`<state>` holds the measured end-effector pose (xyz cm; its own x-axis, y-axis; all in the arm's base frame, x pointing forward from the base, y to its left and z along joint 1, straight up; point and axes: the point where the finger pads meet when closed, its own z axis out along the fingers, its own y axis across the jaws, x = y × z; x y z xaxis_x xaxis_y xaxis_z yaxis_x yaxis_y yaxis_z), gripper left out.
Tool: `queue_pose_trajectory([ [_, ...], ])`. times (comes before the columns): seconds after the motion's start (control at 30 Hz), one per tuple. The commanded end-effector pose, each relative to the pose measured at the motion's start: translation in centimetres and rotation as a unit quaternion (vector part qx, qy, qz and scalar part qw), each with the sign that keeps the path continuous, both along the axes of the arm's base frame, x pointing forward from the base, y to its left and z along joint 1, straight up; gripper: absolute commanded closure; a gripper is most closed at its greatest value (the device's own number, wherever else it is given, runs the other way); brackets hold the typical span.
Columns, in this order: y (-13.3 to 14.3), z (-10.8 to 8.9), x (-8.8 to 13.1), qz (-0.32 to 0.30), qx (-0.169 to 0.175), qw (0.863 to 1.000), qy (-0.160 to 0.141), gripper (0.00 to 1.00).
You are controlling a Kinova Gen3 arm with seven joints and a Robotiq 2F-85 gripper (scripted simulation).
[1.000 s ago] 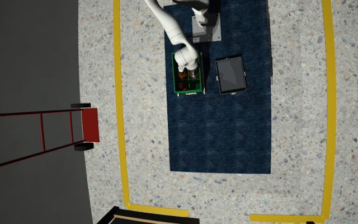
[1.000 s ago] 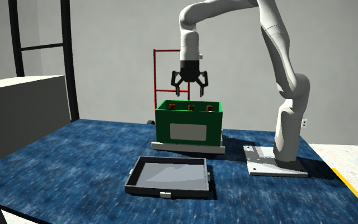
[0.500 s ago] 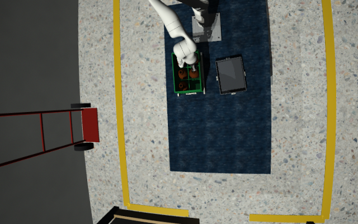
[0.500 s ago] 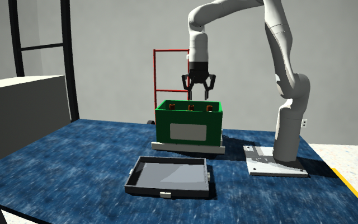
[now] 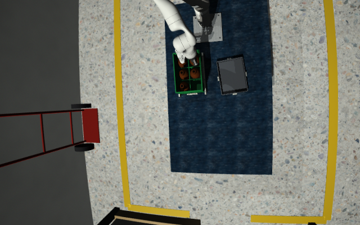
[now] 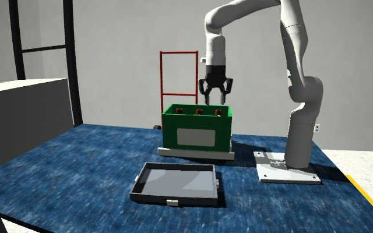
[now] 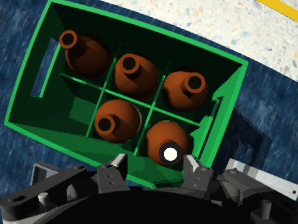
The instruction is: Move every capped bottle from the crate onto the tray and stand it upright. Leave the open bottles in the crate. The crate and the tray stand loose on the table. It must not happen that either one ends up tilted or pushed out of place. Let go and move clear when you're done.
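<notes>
A green crate [image 6: 196, 128] stands on the blue table, also seen from above [image 5: 189, 73]. In the wrist view it [image 7: 127, 96] holds several brown bottles. One bottle has a white cap [image 7: 170, 153]; the others, such as one in the back row [image 7: 129, 66], show open necks. One cell at the crate's end [image 7: 60, 106] is empty. My gripper [image 6: 215, 102] hangs just above the crate's right end, partly open and empty. In the wrist view its fingertips straddle the capped bottle from above without touching it. The dark tray [image 6: 175, 184] lies empty in front of the crate.
The arm's base plate [image 6: 287, 172] sits to the right of the crate. A red hand truck [image 6: 179, 84] stands behind the table. A pale box [image 6: 23, 116] is at the left. Yellow floor tape [image 5: 118, 112] borders the cell.
</notes>
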<state>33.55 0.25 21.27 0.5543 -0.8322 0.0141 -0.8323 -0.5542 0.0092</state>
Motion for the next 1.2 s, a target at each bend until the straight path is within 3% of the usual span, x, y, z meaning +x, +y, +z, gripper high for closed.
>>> queue_pose_trajectory([
  [0.0, -0.94, -0.05, -1.06, 0.011, 0.003, 1.0, -0.001, 0.4],
  [0.73, -1.05, 0.04, -1.62, 0.122, 0.006, 0.993, -0.001, 0.4],
  [1.17, -1.6, -0.06, -1.78, 0.204, 0.007, 0.979, 0.0, 0.4],
])
